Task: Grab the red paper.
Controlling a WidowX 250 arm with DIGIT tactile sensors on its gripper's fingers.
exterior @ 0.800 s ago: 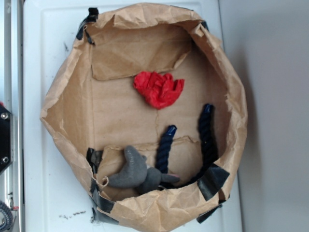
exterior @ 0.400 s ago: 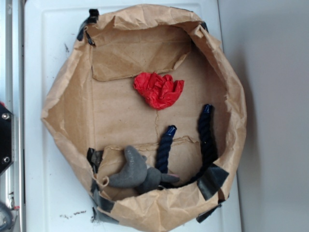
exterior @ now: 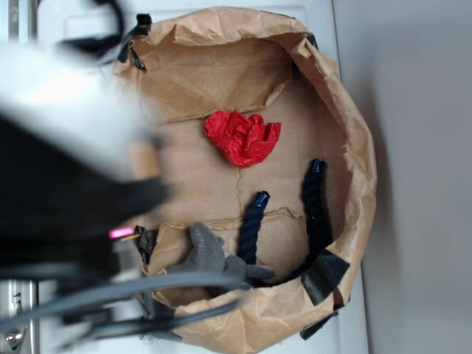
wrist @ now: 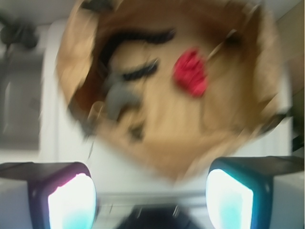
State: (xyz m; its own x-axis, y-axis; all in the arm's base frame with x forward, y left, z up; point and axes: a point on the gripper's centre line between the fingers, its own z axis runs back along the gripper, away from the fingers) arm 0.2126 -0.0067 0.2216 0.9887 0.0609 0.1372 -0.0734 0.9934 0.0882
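Observation:
The red paper (exterior: 243,138) is a bright red crumpled wad lying on the floor of an open brown paper bag (exterior: 346,133), in its upper middle. It also shows in the blurred wrist view (wrist: 190,72). My arm (exterior: 66,192) is a large blurred dark and white shape at the left, over the bag's left rim, well left of the paper. In the wrist view my gripper (wrist: 150,188) is open and empty. Its two pads (wrist: 71,202) stand wide apart over the white surface, outside the bag's near rim.
A grey plush toy (exterior: 210,258) lies at the bag's bottom. Dark blue rope (exterior: 253,225) and a second length (exterior: 316,199) lie beside it. Black tape patches (exterior: 324,274) sit on the bag's rim. The bag rests on a white tray (exterior: 324,29).
My arm has swept into the exterior view from the left, blurred with motion, and now covers the bag's left side. The paper, toy and rope have not moved.

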